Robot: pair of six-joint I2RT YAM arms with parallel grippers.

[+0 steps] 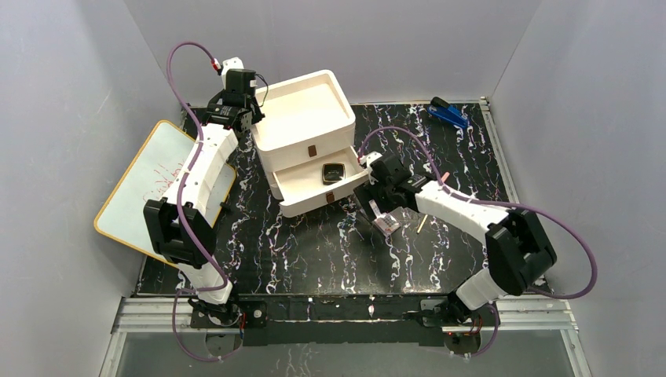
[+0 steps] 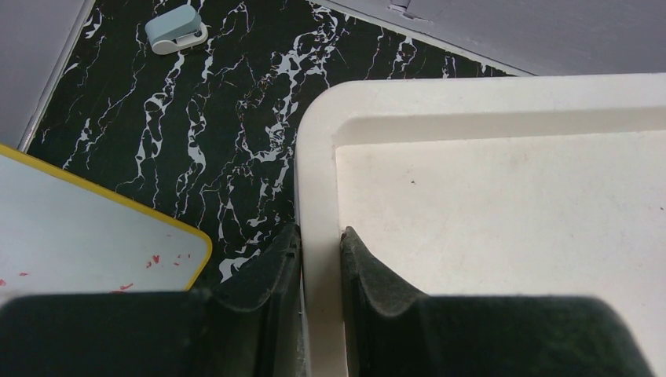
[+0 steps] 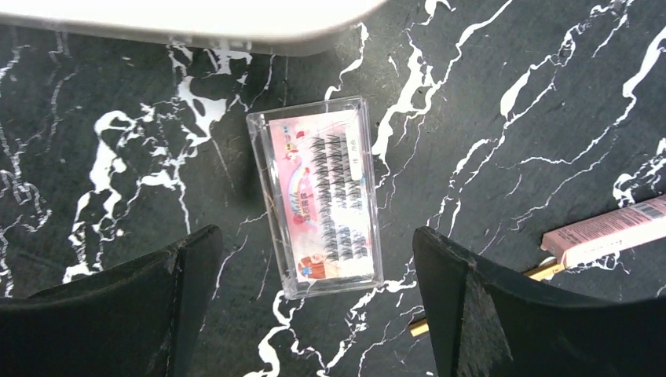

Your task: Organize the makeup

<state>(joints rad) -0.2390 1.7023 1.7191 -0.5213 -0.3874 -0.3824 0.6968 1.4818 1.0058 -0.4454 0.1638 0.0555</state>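
A clear rectangular false-eyelash case [image 3: 322, 196] with a pink card lies flat on the marble mat, also in the top view [image 1: 386, 225]. My right gripper [image 3: 316, 236] hovers over it, open, one finger on each side, not touching. A thin pink-and-yellow stick [image 3: 605, 236] lies just right of it, and shows in the top view [image 1: 422, 224]. A square black compact [image 1: 333, 173] sits in the open lower drawer [image 1: 302, 184] of the white organizer [image 1: 306, 94]. My left gripper [image 2: 320, 232] is shut on the organizer's left rim [image 2: 318, 157]. Sponge and puff are out of view.
A yellow-edged whiteboard [image 1: 145, 188] lies at the left under my left arm. A blue stapler-like object [image 1: 449, 114] sits at the back right. A small pale grey object [image 2: 177, 29] lies on the mat behind the organizer's left side. Grey walls enclose the table.
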